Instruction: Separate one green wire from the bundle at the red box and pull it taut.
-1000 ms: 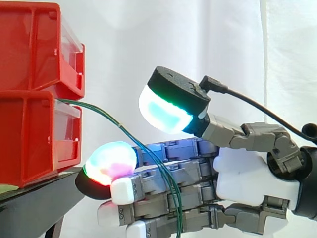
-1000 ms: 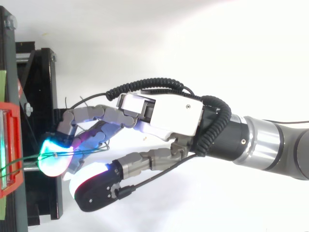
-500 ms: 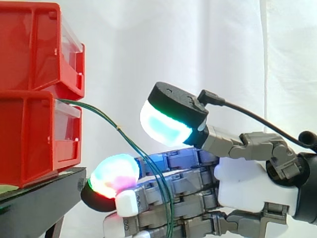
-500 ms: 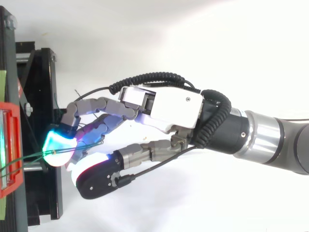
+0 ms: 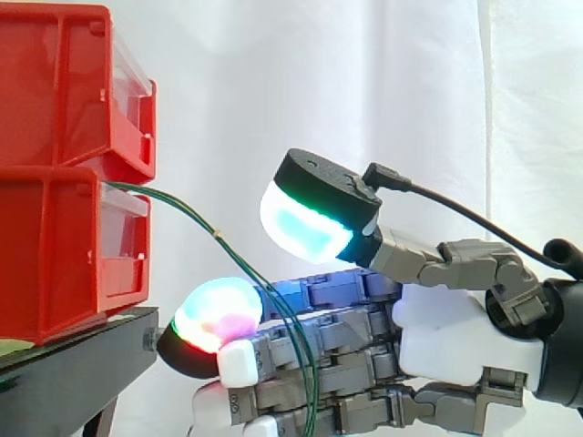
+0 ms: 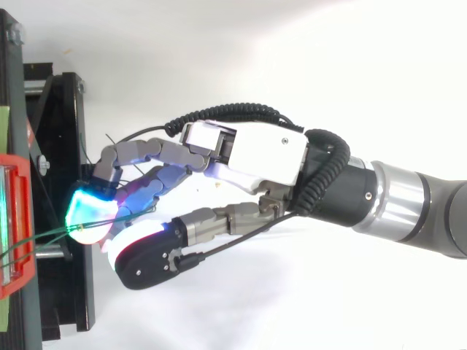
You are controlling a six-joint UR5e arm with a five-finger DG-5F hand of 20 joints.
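Note:
A thin bundle of green wires (image 5: 182,208) leaves the lower red box (image 5: 55,255) and arcs down to the right, running across the camera-facing side of my hand's fingers. My hand (image 5: 455,337) reaches in from the right with its fingers nearly straight towards the box. One fingertip (image 5: 217,314) glows green and magenta just below the wires. The thumb, with its cyan pad (image 5: 305,226), is raised well above the fingers and apart from the wires. From above, the wires (image 6: 44,237) run from the red box (image 6: 16,219) to the glowing fingertip of the hand (image 6: 255,157). Nothing is pinched.
A second red box (image 5: 64,82) is stacked on the lower one, both on a black stand (image 5: 73,364) at the left. A white curtain hangs behind. There is free room above the hand and to the right of the boxes.
The hand has drifted slightly right, away from the box. From above, the thumb has come closer to the fingers. The wires' lower stretch has slid left across the fingers.

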